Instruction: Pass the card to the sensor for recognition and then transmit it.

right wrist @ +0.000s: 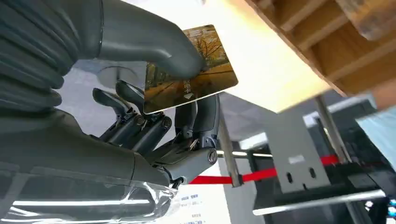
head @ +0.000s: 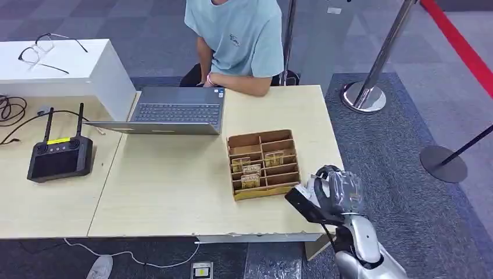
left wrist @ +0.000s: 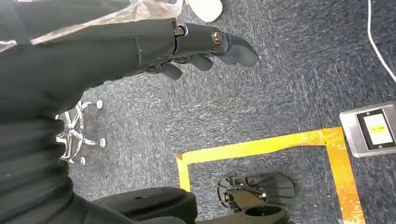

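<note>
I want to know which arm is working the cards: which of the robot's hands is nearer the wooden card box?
Right. The right hand is at the table's near corner, just beside the wooden card box, pinching a card. The left hand hangs low over the carpet.

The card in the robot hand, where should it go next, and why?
Probably a small lift away from the wooden box, carrying the card off to a sensor. The right robot hand already pinches the card between thumb and fingers, beside the box at the table's edge, so picking is done. I cannot tell which thing is the sensor. The left robot hand hangs over the floor.
</note>
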You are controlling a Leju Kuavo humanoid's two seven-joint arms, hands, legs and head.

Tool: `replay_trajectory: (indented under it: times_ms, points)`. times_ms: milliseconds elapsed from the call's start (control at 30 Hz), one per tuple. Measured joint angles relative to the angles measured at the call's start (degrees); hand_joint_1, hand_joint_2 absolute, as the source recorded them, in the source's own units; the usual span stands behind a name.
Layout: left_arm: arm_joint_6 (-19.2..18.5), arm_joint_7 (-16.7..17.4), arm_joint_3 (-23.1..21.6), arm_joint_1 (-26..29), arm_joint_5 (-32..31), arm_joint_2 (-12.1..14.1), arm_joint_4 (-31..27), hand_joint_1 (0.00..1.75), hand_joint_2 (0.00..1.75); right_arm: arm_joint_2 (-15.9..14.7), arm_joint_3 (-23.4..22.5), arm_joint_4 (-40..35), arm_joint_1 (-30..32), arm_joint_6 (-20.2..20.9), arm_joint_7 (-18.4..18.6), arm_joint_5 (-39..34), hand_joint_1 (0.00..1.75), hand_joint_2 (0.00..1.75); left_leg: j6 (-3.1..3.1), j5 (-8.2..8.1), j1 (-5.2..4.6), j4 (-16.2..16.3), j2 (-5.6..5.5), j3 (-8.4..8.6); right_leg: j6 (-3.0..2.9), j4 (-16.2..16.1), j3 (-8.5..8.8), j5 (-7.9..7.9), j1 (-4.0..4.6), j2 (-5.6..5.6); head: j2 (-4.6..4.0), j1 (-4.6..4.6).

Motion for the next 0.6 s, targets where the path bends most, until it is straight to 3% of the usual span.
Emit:
replay_trajectory:
  times_ms: [367,600]
  points:
    - [0.00,-1.25,-0.04,-0.06,-0.74,-0.20,-0.02,0.00,1.75,1.77,0.11,-2.27,-6.16,2.66,-3.91,-6.14,1.75,1.75,0.00,0.00,0.01,0.00,0.00,0.00,0.00,0.01,0.01,0.00,0.01,0.00,0.00,0.00]
    - [0.00,-1.33,-0.07,-0.06,-0.79,-0.37,-0.02,0.00,1.75,2.54,0.37,-2.27,-7.94,2.93,-4.33,-7.13,1.75,1.75,0.00,0.00,0.00,0.00,-0.01,-0.03,0.00,0.01,0.00,0.00,0.00,0.00,0.00,0.02]
